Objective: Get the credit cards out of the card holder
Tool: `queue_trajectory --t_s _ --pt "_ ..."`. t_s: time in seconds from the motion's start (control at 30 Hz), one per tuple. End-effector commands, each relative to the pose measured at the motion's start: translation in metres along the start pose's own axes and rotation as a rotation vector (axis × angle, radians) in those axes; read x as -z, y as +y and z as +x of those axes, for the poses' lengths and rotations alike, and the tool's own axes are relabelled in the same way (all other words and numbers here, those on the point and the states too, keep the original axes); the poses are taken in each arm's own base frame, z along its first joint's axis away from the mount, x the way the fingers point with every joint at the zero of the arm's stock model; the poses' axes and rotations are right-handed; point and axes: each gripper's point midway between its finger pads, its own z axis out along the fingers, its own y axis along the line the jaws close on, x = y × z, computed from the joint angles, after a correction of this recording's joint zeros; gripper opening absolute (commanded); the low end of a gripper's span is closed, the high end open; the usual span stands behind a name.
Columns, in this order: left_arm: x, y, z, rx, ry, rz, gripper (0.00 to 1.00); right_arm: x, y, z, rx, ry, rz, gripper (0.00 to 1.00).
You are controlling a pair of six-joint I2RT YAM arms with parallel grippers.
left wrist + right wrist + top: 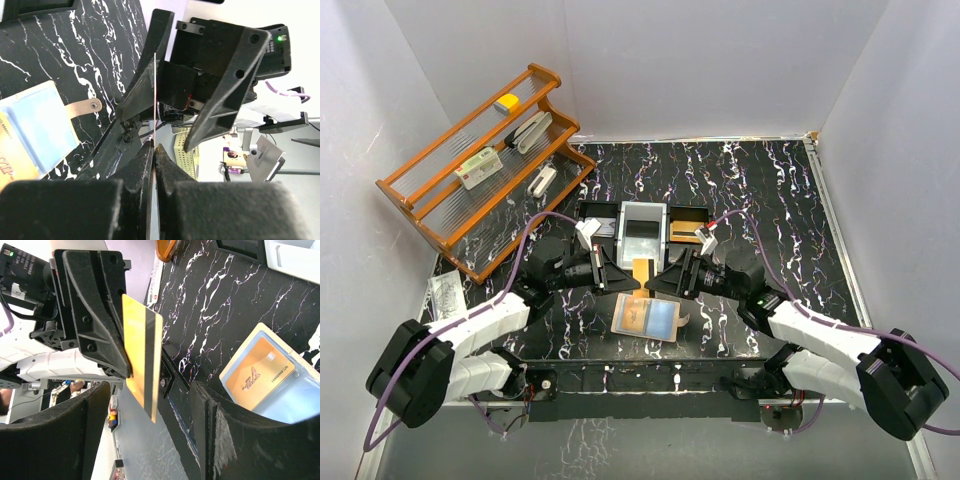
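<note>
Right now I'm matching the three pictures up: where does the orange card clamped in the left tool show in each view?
Top external: orange card at centre, just above the card holder.
Left wrist: edge-on, a thin upright line at centre.
Right wrist: upper middle, dark stripe facing the camera.
Shared landmark: the open card holder, seen in all three views.

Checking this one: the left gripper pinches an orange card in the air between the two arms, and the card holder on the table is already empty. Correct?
Not quite. The left gripper does pinch an orange card in the air between the arms, but the card holder is not empty: a second orange card lies in it, as the right wrist view shows.
</note>
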Motion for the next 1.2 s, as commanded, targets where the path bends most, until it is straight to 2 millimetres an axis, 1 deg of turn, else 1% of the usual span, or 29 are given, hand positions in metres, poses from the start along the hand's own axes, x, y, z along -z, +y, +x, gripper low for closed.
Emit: queue_trajectory --t_s 0.0,0.07,0.23,0.4,0.6,0.7,0.73,0.77,0.8,0.93,1.07,1.17 --pt "0.001 -0.031 -0.008 -0.072 0.015 0.094 0.00 -0.002 0.032 -0.021 0.058 -0.046 -0.101 0.62" --pt "0.001 -0.031 -0.006 -0.075 0.022 0.095 0.00 0.000 0.033 -0.020 0.063 -0.039 -0.121 0.60" --pt "0.002 -0.033 -0.003 -0.075 0.040 0.110 0.00 0.007 0.044 -0.020 0.059 -0.007 -0.216 0.48" --pt "0.002 -0.037 -0.001 -0.077 0.061 0.130 0.00 0.006 0.049 -0.018 0.047 0.022 -0.263 0.36" --pt "0.005 -0.040 0.000 -0.080 0.047 0.147 0.00 0.007 0.053 -0.017 0.035 0.022 -0.301 0.22" --pt "0.006 -0.037 0.002 -0.070 0.054 0.141 0.00 0.009 0.057 -0.017 0.039 0.023 -0.318 0.17" --pt "0.007 -0.037 0.004 -0.068 0.057 0.140 0.00 0.009 0.058 -0.017 0.041 0.024 -0.320 0.15" --pt "0.008 -0.036 0.005 -0.064 0.057 0.139 0.00 0.011 0.046 -0.009 0.020 0.036 -0.297 0.15" --pt "0.008 -0.035 0.005 -0.066 0.048 0.138 0.00 0.011 0.044 -0.008 0.016 0.040 -0.293 0.15" --pt "0.010 -0.040 0.003 -0.080 0.033 0.147 0.00 0.013 0.043 -0.005 0.013 0.054 -0.294 0.15" --pt "0.009 -0.045 0.001 -0.086 0.041 0.164 0.00 0.014 0.046 -0.006 0.012 0.045 -0.303 0.09" --pt "0.008 -0.048 0.001 -0.075 0.038 0.180 0.00 0.015 0.049 -0.007 0.009 0.037 -0.316 0.08"
